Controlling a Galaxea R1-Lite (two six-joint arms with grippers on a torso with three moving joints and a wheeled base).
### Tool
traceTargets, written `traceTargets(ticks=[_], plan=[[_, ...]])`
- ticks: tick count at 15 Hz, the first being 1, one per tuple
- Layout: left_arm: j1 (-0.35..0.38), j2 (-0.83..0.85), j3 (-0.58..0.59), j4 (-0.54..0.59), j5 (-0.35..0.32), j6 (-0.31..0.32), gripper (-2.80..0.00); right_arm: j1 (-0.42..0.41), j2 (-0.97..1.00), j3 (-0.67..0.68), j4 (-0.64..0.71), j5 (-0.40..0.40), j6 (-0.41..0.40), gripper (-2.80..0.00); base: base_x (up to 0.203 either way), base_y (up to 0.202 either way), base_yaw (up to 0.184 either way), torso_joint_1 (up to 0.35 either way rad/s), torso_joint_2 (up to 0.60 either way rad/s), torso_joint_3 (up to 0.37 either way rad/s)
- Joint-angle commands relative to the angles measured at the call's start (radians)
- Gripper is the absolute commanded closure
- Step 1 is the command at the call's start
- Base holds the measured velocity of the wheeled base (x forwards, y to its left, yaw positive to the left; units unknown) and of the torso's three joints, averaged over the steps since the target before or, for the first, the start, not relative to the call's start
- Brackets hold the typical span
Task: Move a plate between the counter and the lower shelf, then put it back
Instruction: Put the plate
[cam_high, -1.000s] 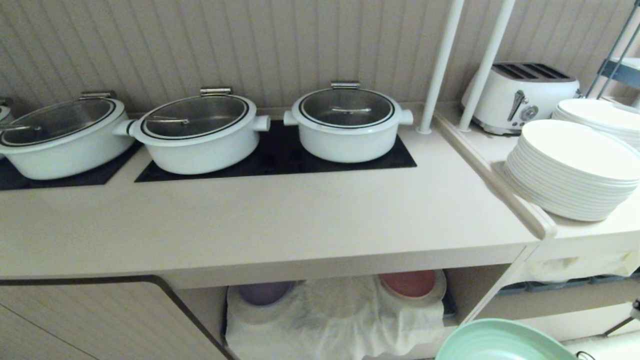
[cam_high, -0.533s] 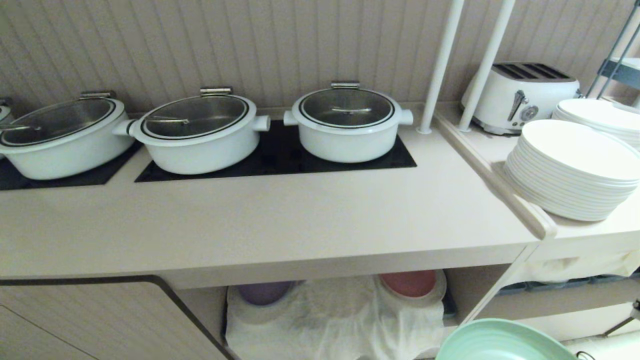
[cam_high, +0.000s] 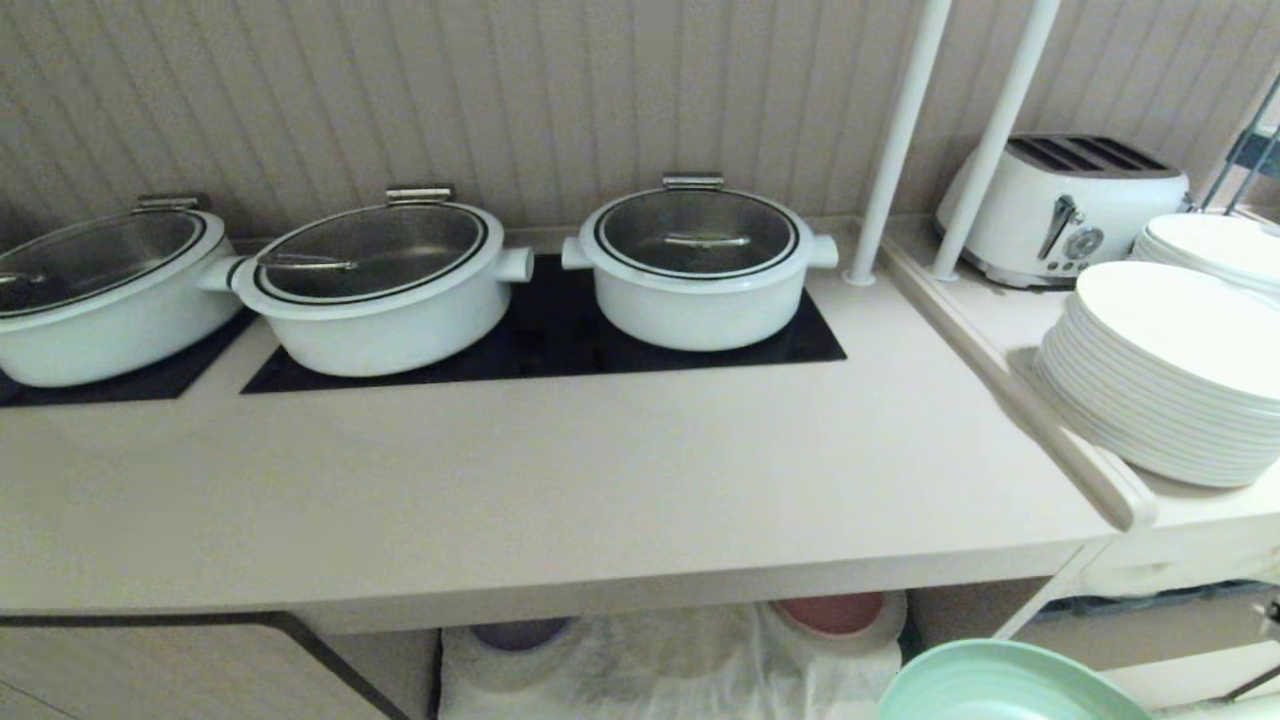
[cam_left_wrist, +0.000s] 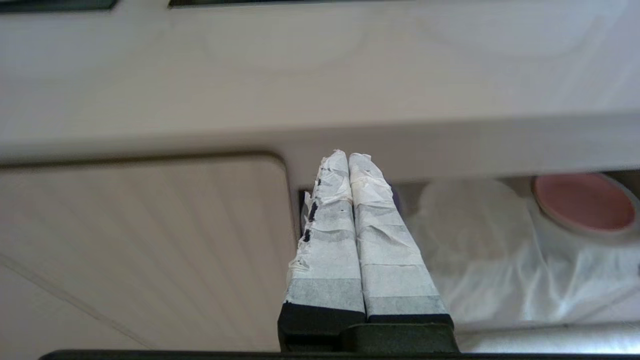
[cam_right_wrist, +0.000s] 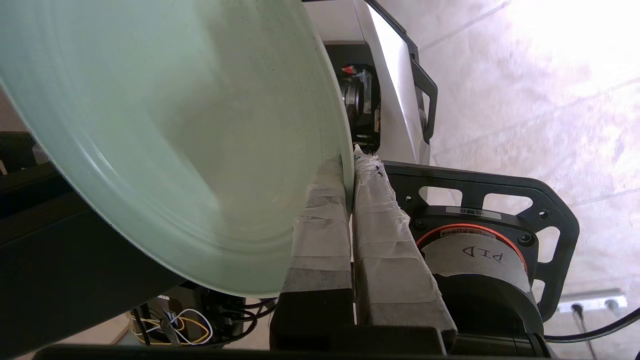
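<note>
The mint-green plate (cam_high: 1000, 685) shows at the head view's bottom right edge, in front of and below the counter (cam_high: 560, 480). My right gripper (cam_right_wrist: 350, 160) is shut on the rim of the plate (cam_right_wrist: 175, 125), one taped finger on each face. The lower shelf (cam_high: 960, 610) opens under the counter, with a white cloth (cam_high: 660, 660) draped over its front. My left gripper (cam_left_wrist: 348, 156) is shut with nothing in it. It points at the counter's front edge (cam_left_wrist: 450, 145), left of the shelf opening. Neither gripper shows in the head view.
Three white lidded pots (cam_high: 695, 265) stand on black cooktop panels (cam_high: 560, 335). A pink plate (cam_high: 830, 612) and a purple plate (cam_high: 520, 632) lie in the shelf. At the right are a raised ledge (cam_high: 1040, 420), stacked white plates (cam_high: 1170, 370), a toaster (cam_high: 1065, 210) and two white poles (cam_high: 895, 140).
The whole head view has shifted: the counter and pots sit lower and look nearer, so the camera has moved. The plate stays at the bottom right, held by my right gripper.
</note>
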Motion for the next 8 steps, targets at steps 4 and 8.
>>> traceTargets(ticks=[4,8], plan=[[0.000,0.000,0.000,0.000,0.000,0.000,0.00,0.001,0.000,0.002,0.004,0.002,0.002,0.00,0.069,0.000,0.002,0.004,0.00,-0.001],[0.000,0.000,0.000,0.000,0.000,0.000,0.00,0.002,0.000,0.000,0.004,0.002,0.002,0.00,0.000,0.000,0.000,0.000,0.00,0.000]])
